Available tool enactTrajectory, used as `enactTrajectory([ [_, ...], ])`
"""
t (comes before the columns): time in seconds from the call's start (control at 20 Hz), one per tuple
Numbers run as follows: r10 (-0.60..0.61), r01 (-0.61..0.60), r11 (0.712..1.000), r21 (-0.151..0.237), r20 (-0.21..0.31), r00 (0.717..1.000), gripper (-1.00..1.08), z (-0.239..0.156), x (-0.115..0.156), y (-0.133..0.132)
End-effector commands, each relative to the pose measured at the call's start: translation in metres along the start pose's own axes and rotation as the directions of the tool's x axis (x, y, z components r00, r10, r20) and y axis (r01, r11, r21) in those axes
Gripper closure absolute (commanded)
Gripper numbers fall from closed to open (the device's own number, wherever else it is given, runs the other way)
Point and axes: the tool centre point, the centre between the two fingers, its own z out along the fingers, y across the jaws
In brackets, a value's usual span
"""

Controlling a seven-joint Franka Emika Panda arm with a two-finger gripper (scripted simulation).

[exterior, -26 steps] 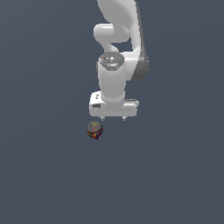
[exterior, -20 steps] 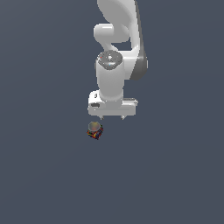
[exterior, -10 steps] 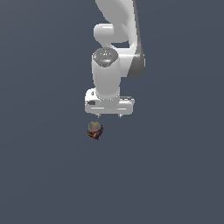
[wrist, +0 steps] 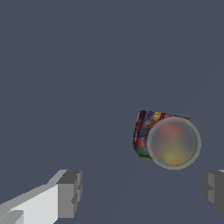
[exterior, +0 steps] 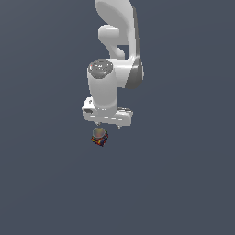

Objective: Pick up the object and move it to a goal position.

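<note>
The object (exterior: 99, 137) is a tiny dark blocky thing with red, yellow and blue specks and a greyish round top. It lies on the grey floor just below my gripper (exterior: 109, 125) in the exterior view. In the wrist view the object (wrist: 164, 136) is large and sits off the line between the two fingers, nearer one fingertip (wrist: 212, 188) than the other (wrist: 70, 192). My gripper (wrist: 141, 190) is open and empty, above the object and not touching it.
A plain dark grey floor (exterior: 183, 183) fills both views. The white arm (exterior: 117, 50) comes down from the top of the exterior view.
The gripper hand has shifted slightly toward the exterior view's left and turned a little. The object has not moved.
</note>
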Motion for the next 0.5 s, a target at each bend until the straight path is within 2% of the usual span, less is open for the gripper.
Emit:
enactTrajectory([
  [0.0, 0.064, -0.064, 0.998, -0.002, -0.007, 0.998, -0.92, 0.013, 0.003, 0.016],
  [0.25, 0.169, -0.169, 0.986, -0.006, -0.022, 0.985, -0.92, 0.034, 0.007, 0.043],
  [0.45, 0.208, -0.208, 0.978, -0.008, -0.027, 0.978, -0.92, 0.042, 0.007, 0.054],
])
